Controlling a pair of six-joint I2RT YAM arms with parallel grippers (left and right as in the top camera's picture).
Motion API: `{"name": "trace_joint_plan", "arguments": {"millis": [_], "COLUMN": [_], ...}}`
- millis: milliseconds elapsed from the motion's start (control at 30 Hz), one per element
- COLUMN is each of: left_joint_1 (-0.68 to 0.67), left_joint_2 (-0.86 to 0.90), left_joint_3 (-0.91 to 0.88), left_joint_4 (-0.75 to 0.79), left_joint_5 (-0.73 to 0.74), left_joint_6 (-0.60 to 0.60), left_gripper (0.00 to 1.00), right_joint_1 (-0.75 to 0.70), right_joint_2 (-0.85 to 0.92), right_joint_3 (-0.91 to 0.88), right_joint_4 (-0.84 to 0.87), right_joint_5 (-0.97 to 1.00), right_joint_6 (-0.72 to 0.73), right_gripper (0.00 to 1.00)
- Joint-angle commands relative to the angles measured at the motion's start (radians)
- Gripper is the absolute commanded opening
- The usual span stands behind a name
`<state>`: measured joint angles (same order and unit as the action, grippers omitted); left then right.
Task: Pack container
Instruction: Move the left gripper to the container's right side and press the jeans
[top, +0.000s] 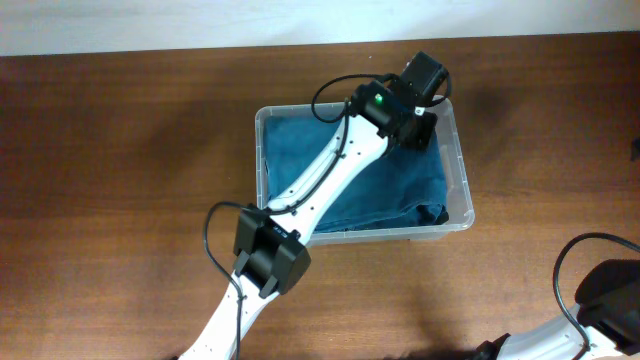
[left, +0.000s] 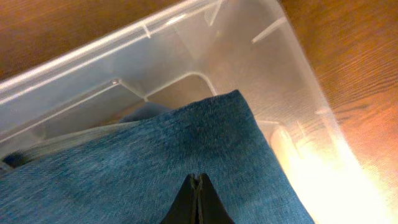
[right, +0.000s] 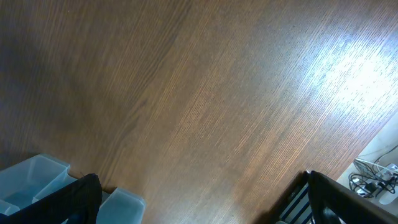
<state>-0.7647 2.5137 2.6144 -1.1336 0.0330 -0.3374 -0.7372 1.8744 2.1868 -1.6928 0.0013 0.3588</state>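
- The left fingers (left: 190, 205), black and tapered, are pressing shut against each other, with no gap showing between them. Their tips are hovering over a folded blue denim-like cloth (left: 155, 162). Whether a pinch of fabric is caught between them cannot be told.
- The cloth is lying inside the large clear rectangular plastic container (top: 458, 165) and covering most of its floor. In the left wrist view a strip of bare floor is showing by the far corner.
- In the overhead view the cloth's edge at the container's near right corner is bunching up darker and thicker than the rest.
- The container is sitting on the brown wooden tabletop (top: 130, 180), toward the middle and far side. The white left arm is reaching across it from the near edge.
- The right fingers (right: 78, 202) are standing wide apart with nothing between them. They are hovering over bare wood at the near right, well apart from the container.
- Two pale blue translucent pieces (right: 37, 180) are showing beside the right fingers; what they are cannot be told.
- As a judgement, the packing is looking nearly done, since the cloth is already in the container though other items are showing on the tabletop.
- What is probably remaining is flattening the bunched corner and lifting the left arm clear. No lid is showing in any view.
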Motion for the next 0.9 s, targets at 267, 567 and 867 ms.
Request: {"name": "trace_joint_plan", "arguments": {"millis": [267, 567, 867], "left_joint_1": [-0.031, -0.016, 0.017], "left_joint_2": [0.155, 0.080, -0.090], "left_joint_3": [0.004, 0.069, 0.119], "left_joint_4": [0.000, -0.060, -0.352], "left_joint_5": [-0.005, -0.010, 0.029], "left_joint_6": [-0.006, -0.006, -0.002], "left_gripper": [0.01, 0.01, 0.01], "right_joint_1": [-0.003, -0.003, -0.003], "right_joint_2": [-0.022, -0.021, -0.022], "right_joint_3": [-0.001, -0.001, -0.001], "right_joint_4": [-0.005, -0.005, -0.005], "right_joint_5": [0.002, 0.002, 0.003], "right_joint_6": [-0.003, -0.003, -0.003], "right_gripper": [0.98, 0.98, 0.98]}}
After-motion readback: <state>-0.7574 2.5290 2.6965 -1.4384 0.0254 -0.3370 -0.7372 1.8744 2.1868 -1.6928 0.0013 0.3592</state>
